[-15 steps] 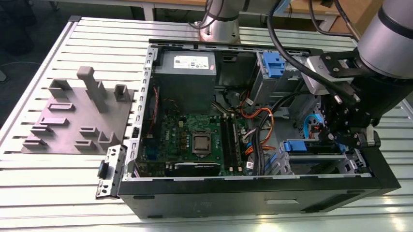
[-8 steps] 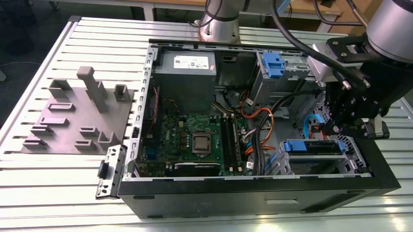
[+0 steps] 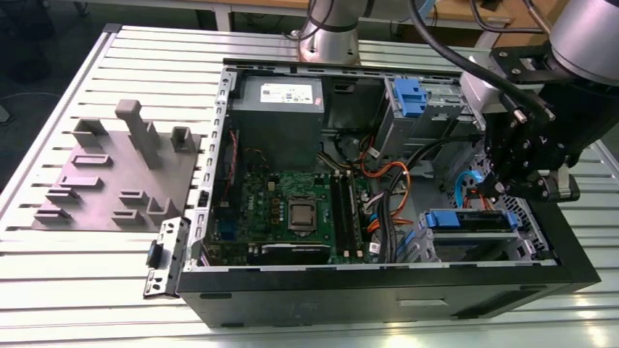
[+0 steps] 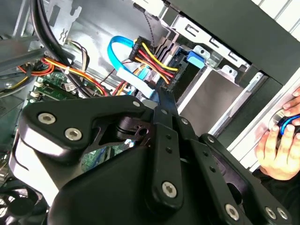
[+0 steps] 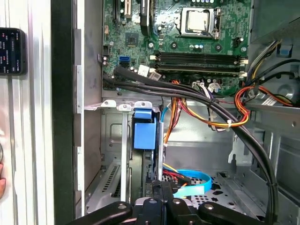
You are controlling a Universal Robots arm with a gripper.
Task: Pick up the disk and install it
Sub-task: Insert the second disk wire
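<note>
The disk stands edge-up in the drive cage at the front corner of the open computer case, on the exterior view's right. Its blue carrier end faces out of the cage; the metal body is hidden inside. My gripper hangs just above the disk's end by the case wall. In both wrist views the black fingers lie together, shut, and point at the disk's cable end. The frames do not show whether the fingertips touch the disk.
A blue ribbon cable and red-yellow power wires hang close beside the fingers. The motherboard covers part of the case floor. A second blue latch sits in the upper bay. A grey fixture plate lies left. A person's hand rests outside the case wall.
</note>
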